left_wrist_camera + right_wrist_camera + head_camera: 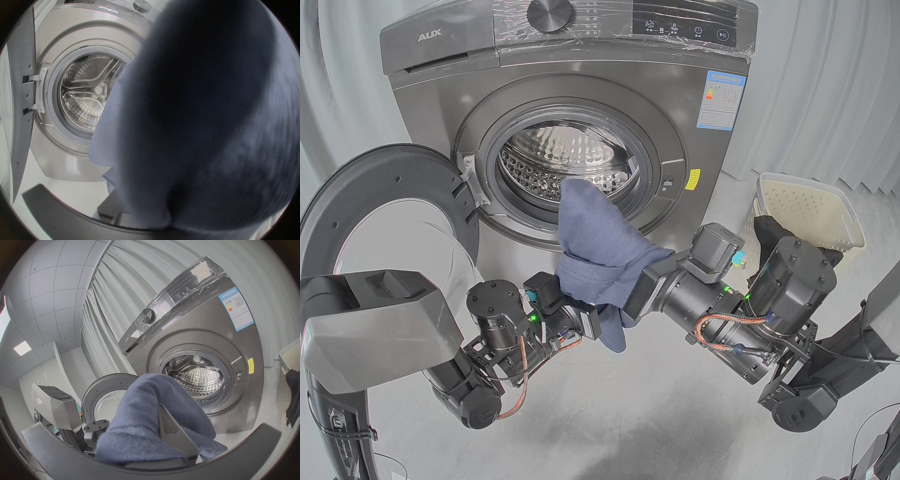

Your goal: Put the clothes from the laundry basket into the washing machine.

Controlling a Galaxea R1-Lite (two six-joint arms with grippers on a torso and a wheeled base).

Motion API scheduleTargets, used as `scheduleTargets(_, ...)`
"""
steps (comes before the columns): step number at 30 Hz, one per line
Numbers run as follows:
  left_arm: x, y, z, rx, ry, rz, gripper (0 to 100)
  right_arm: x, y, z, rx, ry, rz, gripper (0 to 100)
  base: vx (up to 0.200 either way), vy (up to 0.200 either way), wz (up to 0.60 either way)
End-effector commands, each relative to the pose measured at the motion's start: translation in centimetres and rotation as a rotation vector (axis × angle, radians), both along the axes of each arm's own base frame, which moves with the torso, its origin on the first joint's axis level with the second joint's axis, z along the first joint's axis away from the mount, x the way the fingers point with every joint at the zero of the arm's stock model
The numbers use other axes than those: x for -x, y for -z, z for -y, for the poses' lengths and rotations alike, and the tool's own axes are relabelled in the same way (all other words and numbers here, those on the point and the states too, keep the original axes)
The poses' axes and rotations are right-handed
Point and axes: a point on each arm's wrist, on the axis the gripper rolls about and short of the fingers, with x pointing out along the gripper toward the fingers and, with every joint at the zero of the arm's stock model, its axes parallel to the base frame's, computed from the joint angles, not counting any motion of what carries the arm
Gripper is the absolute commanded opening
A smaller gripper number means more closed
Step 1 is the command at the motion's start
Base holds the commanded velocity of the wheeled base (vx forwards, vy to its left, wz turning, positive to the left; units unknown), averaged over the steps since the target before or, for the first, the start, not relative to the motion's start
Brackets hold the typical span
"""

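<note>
The right claw (156, 424) sits low in the middle of its wrist view. One finger (175, 432) shows, with the blue garment (600, 250) packed tight against it, so I take it to be pinching the cloth. The left claw (589, 320) is buried under the same cloth, just left of centre in the head view, and I cannot tell how it stands.

The garment hangs bunched between the two arms at the centre of the frame. Its top edge rises in front of the lower rim of the drum opening (569, 159), and a tail droops below the claws. It looks soft, light and floppy, like sweatshirt knit. It will probably sag and trail, so a hold on a thick fold near the middle seems safest.

The washing machine (675, 112) fills the upper frame. Its door (387, 200) is swung wide to the left, near the left arm. The rim is the edge likely to snag loose cloth. The laundry basket (831, 212) stands at the right with dark clothing (769, 234) inside, close behind the right arm. Bare floor (650, 406) lies below.
</note>
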Motion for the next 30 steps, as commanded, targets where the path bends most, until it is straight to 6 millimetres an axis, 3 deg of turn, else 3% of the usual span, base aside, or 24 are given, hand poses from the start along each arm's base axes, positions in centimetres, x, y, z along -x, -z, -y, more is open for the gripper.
scheduleTargets(1, 0.2, -0.7, -0.2, 0.013, -0.003, 0.014, 0, 0.0, -0.6, 0.8, -0.010, 0.014, 0.009, 0, 0.000, 0.000, 0.00)
scheduleTargets(9, 1.8, -3.1, -1.3, 0.039, -0.004, 0.042, 0, -1.3, -0.1, 3.2, 0.013, 0.101, -0.018, 0, 0.000, 0.000, 0.00)
scheduleTargets(14, 2.7, -4.6, -2.1, 0.062, -0.035, 0.065, 0, -1.4, 1.5, 4.6, 0.060, 0.139, -0.064, 0, 0.000, 0.000, 0.00)
scheduleTargets(24, 3.9, -6.1, -2.8, 0.092, -0.032, 0.082, 0, -1.3, 2.7, 3.9, 0.088, 0.120, -0.088, 0, 0.000, 0.000, 0.00)
scheduleTargets(30, 4.7, -4.9, -3.1, 0.057, -0.018, 0.037, 0, -1.6, 0.9, 3.3, 0.026, 0.106, -0.025, 0, 0.000, 0.000, 0.00)
